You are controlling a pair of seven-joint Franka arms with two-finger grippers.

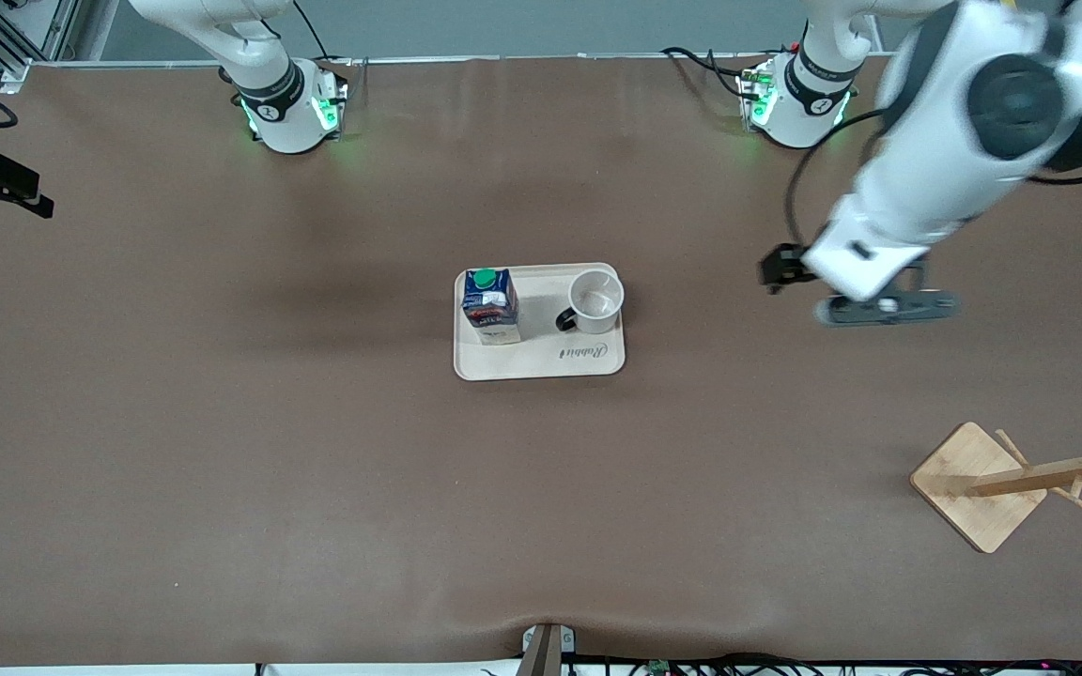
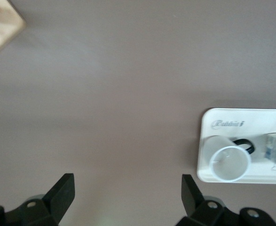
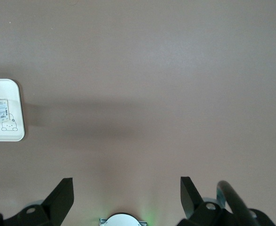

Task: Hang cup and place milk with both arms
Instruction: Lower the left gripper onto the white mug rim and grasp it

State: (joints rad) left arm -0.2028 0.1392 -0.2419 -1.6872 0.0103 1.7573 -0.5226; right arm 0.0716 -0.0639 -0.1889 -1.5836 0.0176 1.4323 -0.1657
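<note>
Nearest the front camera, a wooden mug rack [image 1: 1020,479] stands on the brown surface [image 1: 222,451] toward the left arm's end. At the middle of the surface lies a cream tray [image 1: 541,361]. On it the milk [image 1: 491,305] stands upright toward the right arm's end, and the cup [image 1: 595,300] sits beside it toward the left arm's end, mouth up, its black handle turned toward the milk. Left gripper [image 2: 127,195] hangs over bare surface between the tray and the rack, its jaws wide apart and holding nothing. Right gripper [image 3: 126,195] hangs over bare surface near its own base, jaws likewise apart and empty.
</note>
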